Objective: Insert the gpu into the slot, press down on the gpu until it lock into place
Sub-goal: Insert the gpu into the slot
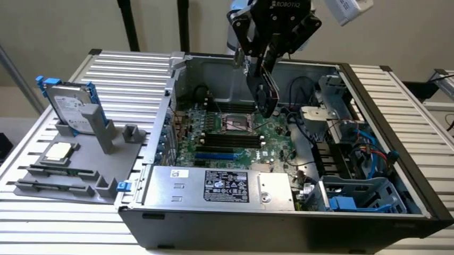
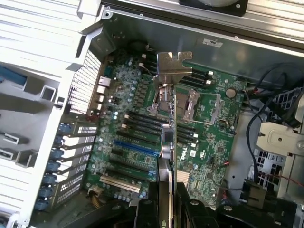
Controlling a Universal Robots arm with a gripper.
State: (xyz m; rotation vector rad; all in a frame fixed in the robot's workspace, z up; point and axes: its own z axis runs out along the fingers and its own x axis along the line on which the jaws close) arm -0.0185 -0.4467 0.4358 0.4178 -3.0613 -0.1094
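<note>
Carry step: gripper (image 1: 261, 65) clamped on gpu (image 1: 266, 95), card hanging edge-down above motherboard (image 1: 278, 137), well apart from blue slot (image 1: 215, 156). Insertion not begun; likely calls for aligning card edge over slot

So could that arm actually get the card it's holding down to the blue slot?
Probably yes. The case is open on top and nothing lies across the slot. The gripper holds the gpu upright above the board, nearer the processor socket than the slot.

Ribbed metal table (image 1: 71, 234) under computer case (image 1: 248, 229) (open-topped) and grey parts tray (image 1: 135, 154).
</note>
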